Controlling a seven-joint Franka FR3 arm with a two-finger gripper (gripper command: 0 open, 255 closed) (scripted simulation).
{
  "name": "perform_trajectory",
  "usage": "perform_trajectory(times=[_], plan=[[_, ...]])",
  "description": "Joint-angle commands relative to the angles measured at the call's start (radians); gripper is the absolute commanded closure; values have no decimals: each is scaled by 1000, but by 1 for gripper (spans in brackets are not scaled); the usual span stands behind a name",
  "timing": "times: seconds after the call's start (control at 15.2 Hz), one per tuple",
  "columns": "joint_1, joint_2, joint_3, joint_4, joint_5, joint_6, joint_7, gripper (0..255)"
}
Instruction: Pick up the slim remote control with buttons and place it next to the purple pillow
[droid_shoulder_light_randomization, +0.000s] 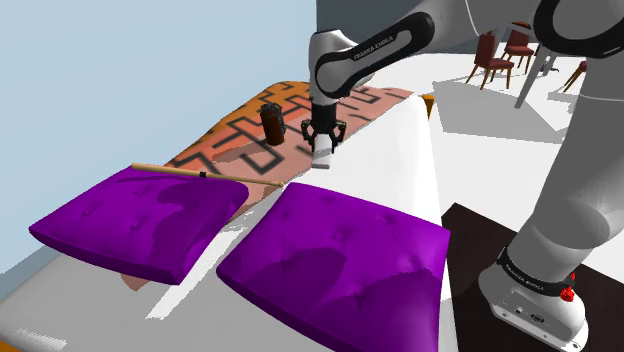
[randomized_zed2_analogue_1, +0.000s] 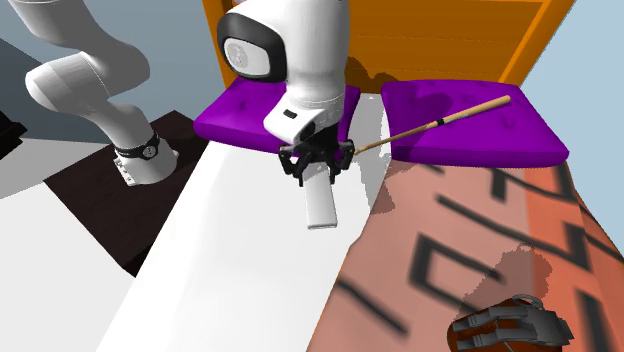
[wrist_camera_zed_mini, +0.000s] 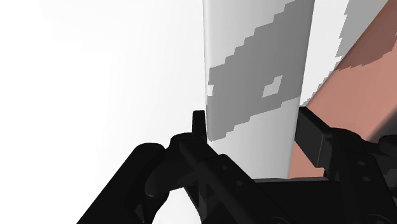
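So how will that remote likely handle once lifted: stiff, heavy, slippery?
Probably stiff: the remote sticks out straight from the gripper without sagging. Likely light, being slim and flat. Its surface looks smooth and the fingers clasp it near one end, so it might swivel or slip.

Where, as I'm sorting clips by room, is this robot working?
Probably on a bed or sofa in a home: two purple pillows on a white cushioned surface, an orange patterned blanket, and chairs farther off.
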Motion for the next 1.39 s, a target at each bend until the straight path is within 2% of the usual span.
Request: perform_trajectory(times=[0.0, 1.06, 1.32], plan=[[0, -10, 1, 14, 4, -23, -1, 255], [-3, -61, 6, 157, 25, -215, -13, 255], [50, -52, 43, 166, 14, -216, 80, 255]])
